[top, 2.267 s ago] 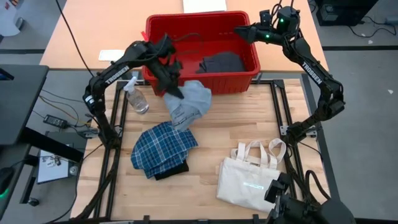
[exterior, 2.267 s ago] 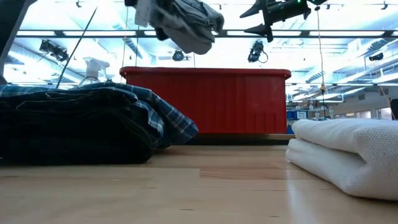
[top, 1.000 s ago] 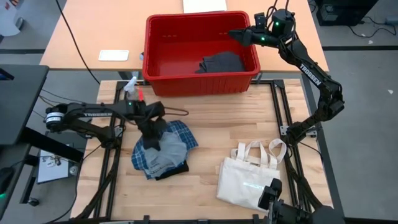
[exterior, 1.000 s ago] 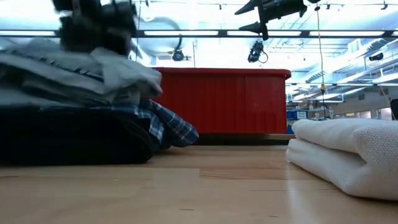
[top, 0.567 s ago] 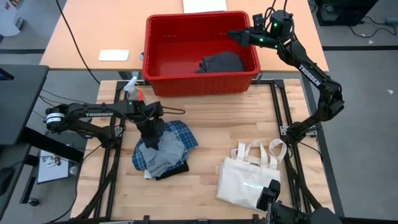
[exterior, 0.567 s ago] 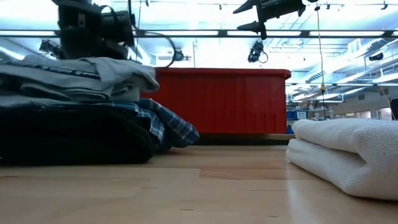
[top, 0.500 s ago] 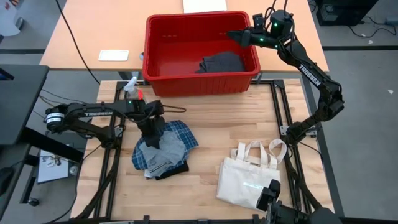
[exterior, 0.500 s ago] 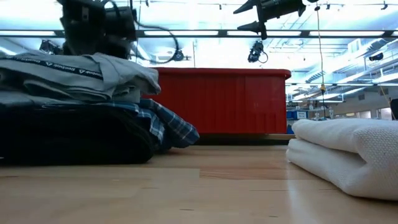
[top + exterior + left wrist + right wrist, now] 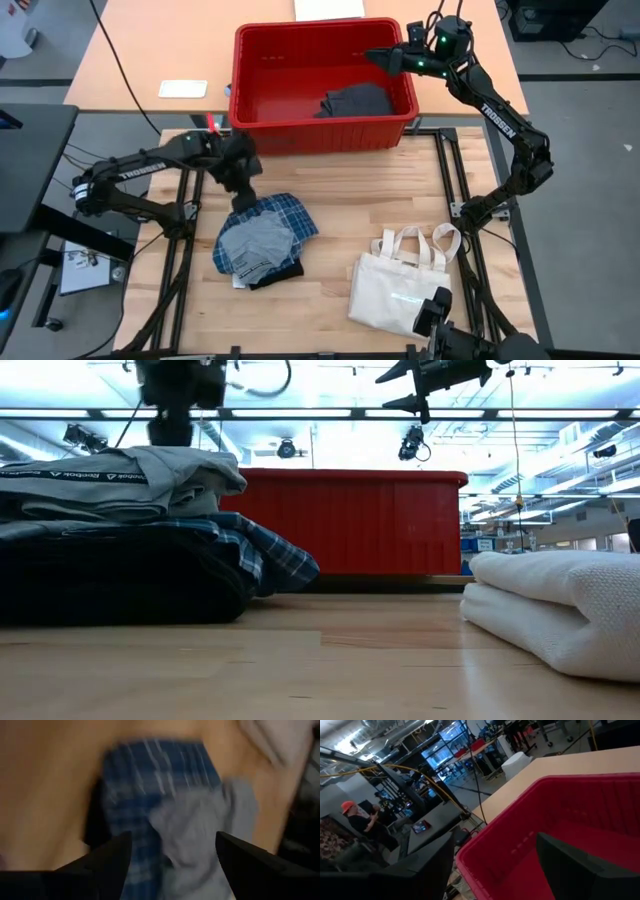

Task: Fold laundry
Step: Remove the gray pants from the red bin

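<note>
High view: wooden table (image 9: 330,200) seen from above, both arms reaching over it. Largest item on the far side is a red bin (image 9: 322,80), which holds one dark grey garment (image 9: 355,100) crumpled toward its right end. Near the front right of the table lies a cream tote bag (image 9: 400,285), flat, its loop handles pointing toward the bin. Left of centre sits a stack of laundry: a black garment (image 9: 275,277) at the bottom, a blue-and-white plaid shirt (image 9: 285,215) over it, and a folded light grey garment (image 9: 255,242) on top. Left gripper (image 9: 240,185) hovers just behind this stack, between it and the bin, clear of the cloth. Right gripper (image 9: 385,57) hangs above the right end of the bin, over the dark grey garment and apart from it.

Low view: stack at left in profile, the light grey garment (image 9: 120,480) resting on the plaid shirt (image 9: 265,555), which rests on the black garment (image 9: 120,585); the bin (image 9: 350,525) stands behind and the tote bag (image 9: 560,605) lies at right.

Left wrist view: both dark fingers (image 9: 100,860) stand spread wide, holding nothing, above the grey and plaid cloth.

Right wrist view: fingers (image 9: 570,865) likewise held apart and empty, over the bin's red rim (image 9: 530,790); a person in an orange cap (image 9: 357,820) sits in the room beyond.
</note>
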`<state>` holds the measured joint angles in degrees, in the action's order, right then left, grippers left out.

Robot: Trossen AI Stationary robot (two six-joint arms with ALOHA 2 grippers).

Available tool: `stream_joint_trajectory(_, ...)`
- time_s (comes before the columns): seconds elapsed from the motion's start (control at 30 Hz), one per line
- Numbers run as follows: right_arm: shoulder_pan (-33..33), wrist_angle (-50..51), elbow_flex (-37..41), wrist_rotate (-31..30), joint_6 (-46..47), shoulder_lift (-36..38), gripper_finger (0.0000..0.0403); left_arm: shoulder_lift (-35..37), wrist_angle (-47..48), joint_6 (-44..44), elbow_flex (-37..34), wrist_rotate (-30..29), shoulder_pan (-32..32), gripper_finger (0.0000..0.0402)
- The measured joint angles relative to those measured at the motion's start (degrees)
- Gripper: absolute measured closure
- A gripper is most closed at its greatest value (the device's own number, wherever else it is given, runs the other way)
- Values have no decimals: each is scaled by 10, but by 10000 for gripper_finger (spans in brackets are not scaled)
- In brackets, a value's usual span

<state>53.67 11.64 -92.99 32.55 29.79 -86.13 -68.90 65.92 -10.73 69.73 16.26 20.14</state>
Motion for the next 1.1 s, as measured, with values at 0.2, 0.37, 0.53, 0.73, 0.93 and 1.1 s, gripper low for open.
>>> stream_joint_trajectory(0.2,0,0,0,-1,0,0,117,0,-98,-15,44,-37,36,111)
stream_joint_trajectory(0.37,0,0,0,0,4,0,117,-12,-198,-19,45,-36,98,119)
stream_joint_trajectory(0.53,-2,0,0,-1,2,-2,117,-53,-324,-48,45,25,164,138)
stream_joint_trajectory(0.73,-19,13,0,0,-31,-40,117,-120,-468,-118,49,102,218,166)
stream_joint_trajectory(0.93,-32,36,-13,-1,-82,-104,117,-157,-469,-107,126,103,255,186)
stream_joint_trajectory(1.1,-22,165,-97,-46,-225,-192,117,-161,-459,-93,183,89,280,198)
